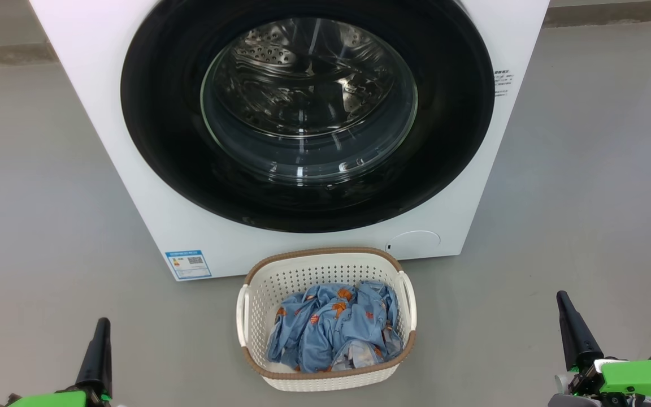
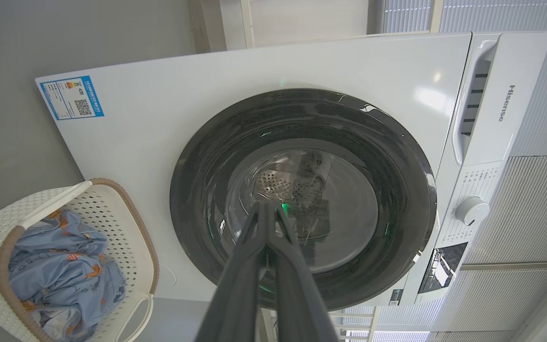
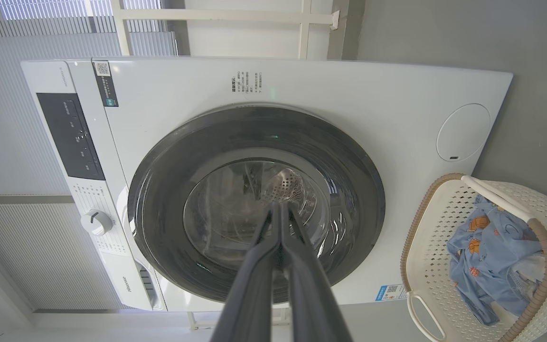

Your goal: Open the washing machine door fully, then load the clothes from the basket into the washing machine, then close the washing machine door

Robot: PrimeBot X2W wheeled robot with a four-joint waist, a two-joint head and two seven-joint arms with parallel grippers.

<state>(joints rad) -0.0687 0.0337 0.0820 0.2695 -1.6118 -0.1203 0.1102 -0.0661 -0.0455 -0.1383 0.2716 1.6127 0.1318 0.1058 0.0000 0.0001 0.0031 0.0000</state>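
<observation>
The white washing machine [image 1: 150, 186] stands ahead with its round black door [image 1: 161, 141] closed flat against the front; the steel drum shows through the glass window [image 1: 308, 102]. On the floor before it sits the cream basket [image 1: 325, 271] holding the light blue clothes [image 1: 334, 328]. My left gripper [image 1: 99, 333] rests low at the left, fingers pressed together, holding nothing. My right gripper [image 1: 565, 308] rests low at the right, also shut and empty. In the left wrist view the shut left gripper [image 2: 266, 206] points at the door [image 2: 207, 190]; in the right wrist view the right gripper [image 3: 279, 209] does the same.
Grey floor [image 1: 37, 226] spreads on both sides of the machine and basket. A blue sticker [image 1: 188, 264] and a round flap [image 1: 413, 244] mark the machine's lower front. The control panel [image 3: 71, 137] and knob [image 3: 95, 222] sit at its top.
</observation>
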